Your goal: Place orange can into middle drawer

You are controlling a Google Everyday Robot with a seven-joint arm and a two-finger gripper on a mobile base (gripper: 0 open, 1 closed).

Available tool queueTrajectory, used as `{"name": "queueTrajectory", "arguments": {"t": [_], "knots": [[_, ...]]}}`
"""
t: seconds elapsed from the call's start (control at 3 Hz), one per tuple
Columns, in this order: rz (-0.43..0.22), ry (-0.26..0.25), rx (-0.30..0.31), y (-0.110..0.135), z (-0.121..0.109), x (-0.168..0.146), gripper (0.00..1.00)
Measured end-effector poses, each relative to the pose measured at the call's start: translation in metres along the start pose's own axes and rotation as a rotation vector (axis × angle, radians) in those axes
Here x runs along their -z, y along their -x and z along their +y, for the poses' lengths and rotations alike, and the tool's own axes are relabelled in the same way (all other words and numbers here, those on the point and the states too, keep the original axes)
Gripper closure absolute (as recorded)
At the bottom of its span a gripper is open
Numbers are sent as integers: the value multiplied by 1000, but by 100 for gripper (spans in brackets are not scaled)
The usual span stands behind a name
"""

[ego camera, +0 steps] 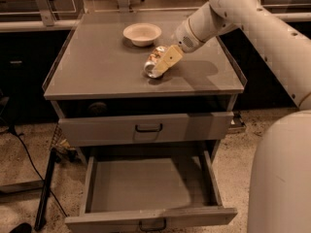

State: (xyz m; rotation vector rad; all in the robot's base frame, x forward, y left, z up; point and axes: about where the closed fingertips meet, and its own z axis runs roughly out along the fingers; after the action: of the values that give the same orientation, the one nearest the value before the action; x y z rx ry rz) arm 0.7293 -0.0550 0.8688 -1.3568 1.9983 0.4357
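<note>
Gripper (164,64) over orange can (152,63), mid-table — can half hidden, grip unclear: cannot tell. Middle drawer (146,186) pulled out — front cut off.

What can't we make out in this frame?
All in the camera view:
- The orange can is partly hidden by the gripper, which sits against it on the cabinet top; the can is resting, not lifted.
- The front of the middle drawer is cut off by the bottom edge.
- The gap under the cabinet top is too dark to read.
</note>
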Motion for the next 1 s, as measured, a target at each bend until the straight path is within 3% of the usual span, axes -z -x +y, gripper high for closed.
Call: {"name": "queueTrajectory", "arguments": {"t": [1.0], "knots": [[7,39,0,2,6,-29,0]]}}
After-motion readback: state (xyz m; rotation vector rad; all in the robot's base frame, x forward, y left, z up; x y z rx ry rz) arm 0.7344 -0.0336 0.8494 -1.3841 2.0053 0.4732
